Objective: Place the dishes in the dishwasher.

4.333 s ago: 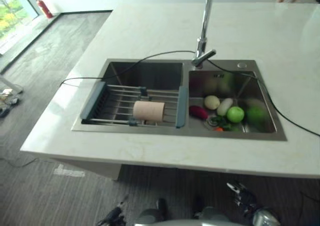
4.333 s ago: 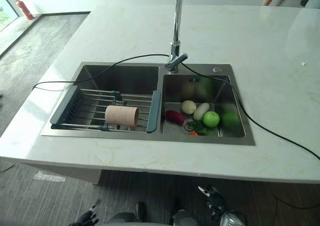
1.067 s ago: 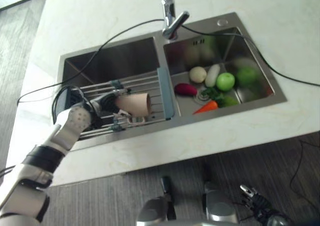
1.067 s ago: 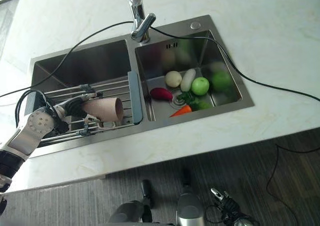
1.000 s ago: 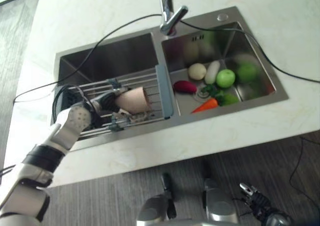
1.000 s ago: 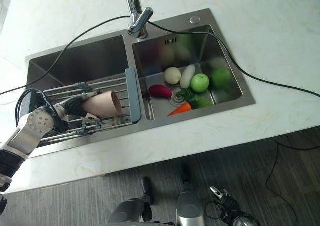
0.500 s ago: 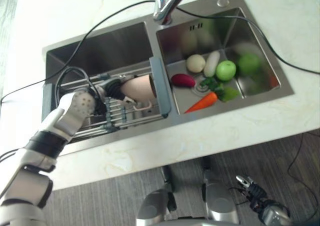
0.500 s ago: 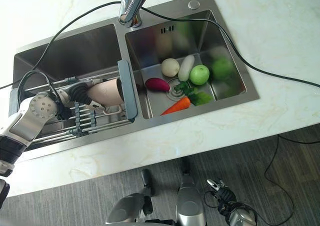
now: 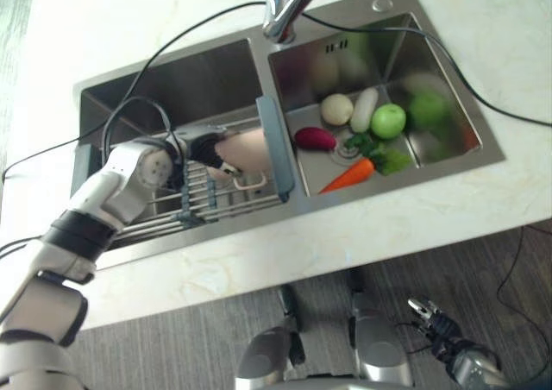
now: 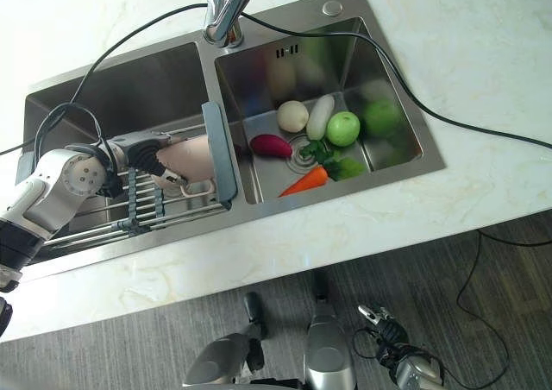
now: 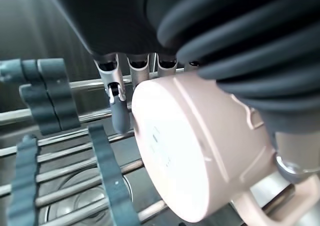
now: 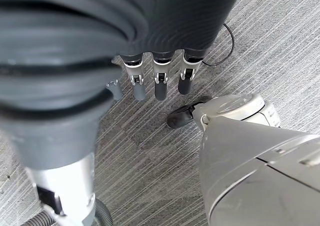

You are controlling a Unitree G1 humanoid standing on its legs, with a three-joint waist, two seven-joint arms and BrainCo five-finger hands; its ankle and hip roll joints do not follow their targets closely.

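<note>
The left hand (image 9: pixel 200 147) has its fingers and thumb curled round the pink mug (image 9: pixel 246 151), which lies on its side, long axis pointing across the fingers toward the rack's end rail (image 9: pixel 273 146).

The left arm (image 9: pixel 103 204) is silver-grey with a black band near its elbow and a perforated round wrist disc. Each hand, left hand (image 11: pixel 165 61) and right hand (image 12: pixel 150 71), has a dark ribbed cover and silver, dark-tipped fingers (image 12: pixel 161 83).
</note>
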